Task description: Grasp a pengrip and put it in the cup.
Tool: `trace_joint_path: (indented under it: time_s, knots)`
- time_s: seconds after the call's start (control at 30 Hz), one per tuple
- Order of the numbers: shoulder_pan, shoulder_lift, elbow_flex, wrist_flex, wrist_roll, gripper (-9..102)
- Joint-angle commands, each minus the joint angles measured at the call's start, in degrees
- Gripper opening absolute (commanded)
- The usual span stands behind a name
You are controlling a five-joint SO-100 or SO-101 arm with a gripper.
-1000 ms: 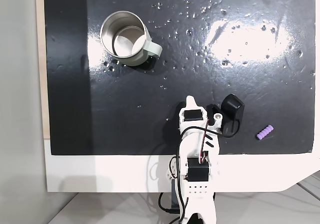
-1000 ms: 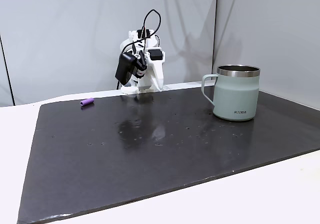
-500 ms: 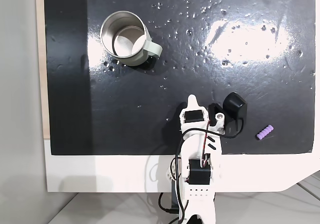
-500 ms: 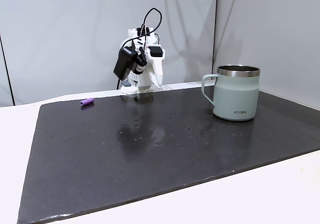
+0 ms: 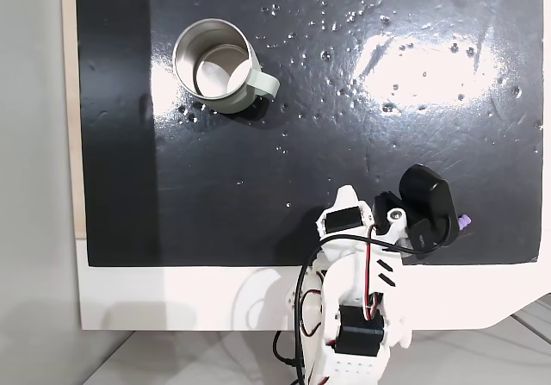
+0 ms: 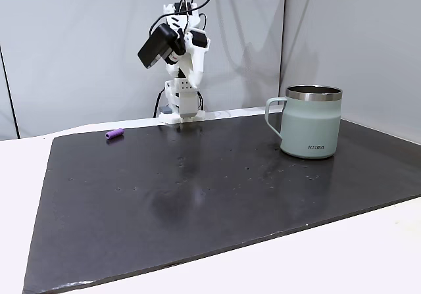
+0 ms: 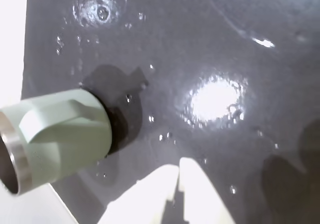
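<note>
The cup point(image 5: 219, 68), a sage-green mug with a steel inside, stands upright at the mat's upper left in a fixed view from above. It is at the right in a fixed view from the side point(image 6: 310, 131) and at the left in the wrist view point(image 7: 60, 134). The small purple pengrip point(image 6: 115, 134) lies on the mat's far left edge. From above, just its tip point(image 5: 465, 221) peeks out beside the black wrist camera. My gripper point(image 7: 177, 168) is shut and empty. It point(image 5: 347, 194) hangs raised above the mat near the arm's base point(image 6: 195, 77), far from the cup.
A black glossy mat point(image 5: 387, 127) covers the white table point(image 5: 172, 299). A grey wall point(image 6: 79, 44) rises behind the arm. Black cables point(image 5: 297, 316) trail from the arm's base over the table edge.
The arm has lifted well above the mat and swung right in the fixed view from above, so the wrist camera now covers most of the pengrip. Cup and pengrip have not moved.
</note>
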Motion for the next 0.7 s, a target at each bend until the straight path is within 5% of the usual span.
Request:
trace_joint_path:
  time_s: [0.0, 0.3, 0.67]
  knots:
    - [0.8, -3.6, -11.7, 5.1, -4.1, 0]
    - [8.8, -1.2, -14.5, 12.3, -19.5, 1]
    - [22.6, -24.6, -34.1, 16.8, -30.2, 4]
